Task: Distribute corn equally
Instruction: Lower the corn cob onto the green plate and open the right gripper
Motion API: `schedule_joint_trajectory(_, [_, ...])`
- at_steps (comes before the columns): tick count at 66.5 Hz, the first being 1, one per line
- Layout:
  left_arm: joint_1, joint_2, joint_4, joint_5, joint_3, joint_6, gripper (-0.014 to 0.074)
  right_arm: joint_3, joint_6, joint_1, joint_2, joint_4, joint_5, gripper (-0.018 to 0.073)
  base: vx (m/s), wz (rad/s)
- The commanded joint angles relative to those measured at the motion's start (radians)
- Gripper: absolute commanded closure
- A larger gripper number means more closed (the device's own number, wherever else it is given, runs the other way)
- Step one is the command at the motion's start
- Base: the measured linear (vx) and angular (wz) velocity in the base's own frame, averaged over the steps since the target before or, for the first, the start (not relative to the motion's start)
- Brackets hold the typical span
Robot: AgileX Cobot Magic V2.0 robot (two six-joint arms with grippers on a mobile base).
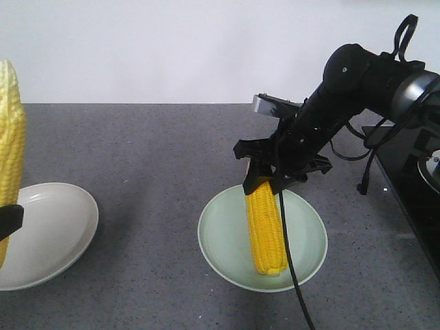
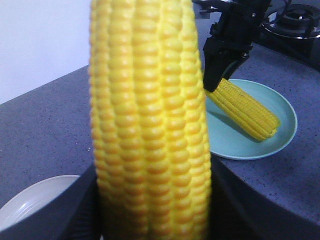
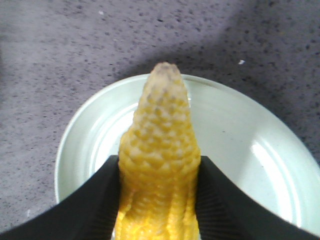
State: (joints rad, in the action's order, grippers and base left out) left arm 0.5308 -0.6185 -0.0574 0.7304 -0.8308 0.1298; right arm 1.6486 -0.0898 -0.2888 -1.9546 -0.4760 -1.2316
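Counter [image 1: 151, 151]: dark grey speckled surface against a pale wall. Green plate [image 1: 220, 251]: right of centre on the counter, carrying one corn cob [image 1: 266, 230] that lies lengthwise with its lower end on the plate. Right claw [image 1: 265, 180]: black, clenched on the upper end of that cob, both fingers [image 3: 92, 200] pressed to its sides. White plate [image 1: 62, 234]: at the left edge, well apart from the green plate. Second corn cob [image 2: 150, 120]: upright, bright yellow, above the white plate. Left claw [image 2: 150, 210]: grasping this second cob near its base. Stove burner [image 2: 295, 22]: on a black hob beyond the green plate.
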Motion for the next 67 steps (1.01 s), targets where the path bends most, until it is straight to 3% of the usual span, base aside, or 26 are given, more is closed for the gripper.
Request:
schedule_joint_trajectory(1, [0.005, -0.003, -0.006, -0.075, -0.022, -0.009, 0.0325, 0.032, 0.005, 0.003, 0.039, -0.024, -0.03, 0.0226, 0.0, 0.0])
schedule_joint_trajectory(23, [0.005, -0.003, -0.006, -0.075, -0.022, -0.009, 0.0325, 0.032, 0.048, 0.003, 0.022, 0.04, -0.021, 0.0038, 0.0, 0.0])
schedule_joint_trajectory(41, [0.005, -0.003, -0.006, -0.075, -0.022, -0.009, 0.0325, 0.03, 0.027, -0.001, 0.098, 0.082, 0.008, 0.0017, 0.0, 0.0])
schedule_joint_trajectory(48, [0.005, -0.003, -0.006, -0.075, -0.022, -0.009, 0.0325, -0.003, 0.036, -0.039, 0.177, 0.192, 0.046, 0.0017, 0.0, 0.0])
schedule_joint_trajectory(59, [0.005, -0.003, -0.006, -0.075, -0.022, -0.009, 0.0325, -0.123, 0.105, -0.183, 0.336, 0.412, 0.178, 0.0017, 0.0, 0.0])
schedule_joint_trajectory(67, [0.005, -0.003, -0.006, -0.075, -0.022, -0.009, 0.0325, -0.226, 0.17, -0.266, 0.456, 0.51, 0.255, 0.0017, 0.0, 0.0])
